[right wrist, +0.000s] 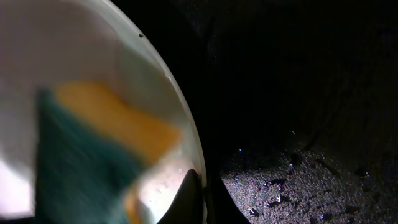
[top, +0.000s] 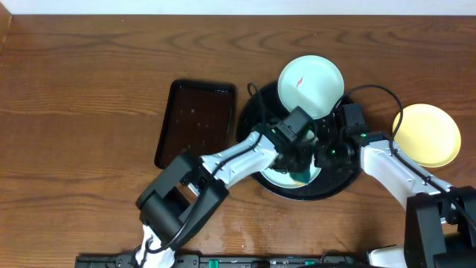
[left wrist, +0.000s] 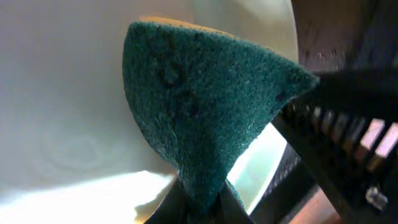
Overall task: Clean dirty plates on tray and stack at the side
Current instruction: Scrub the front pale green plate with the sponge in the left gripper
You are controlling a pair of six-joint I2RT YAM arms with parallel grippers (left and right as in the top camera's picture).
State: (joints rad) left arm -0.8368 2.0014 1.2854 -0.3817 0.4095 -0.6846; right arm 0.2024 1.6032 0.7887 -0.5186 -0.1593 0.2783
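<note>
**Desk:** What am I looking at, from the left?

**Operator:** On the wooden tabletop I see a dark rectangular tray with droplets on it. Just to its right is the round black tray. My left hand is over that tray, clamped on a teal sponge that is folded to a wedge, with a yellow layer showing at the back.

**Desk:** And the sponge is where?

**Operator:** It is pressed against a pale plate lying in the near half of the round black tray. The left wrist camera shows the sponge in front of the plate's glossy face.

**Desk:** What about the other plates?

**Operator:** A white plate sits at the tray's far side, overlapping the rim, with a small red smear on it. Next comes my right hand, closed on the pale plate's edge, one finger on each side of the rim. I can see wet black tray beside it. Farthest right, a yellow plate lies on the tabletop, off the tray.
</note>
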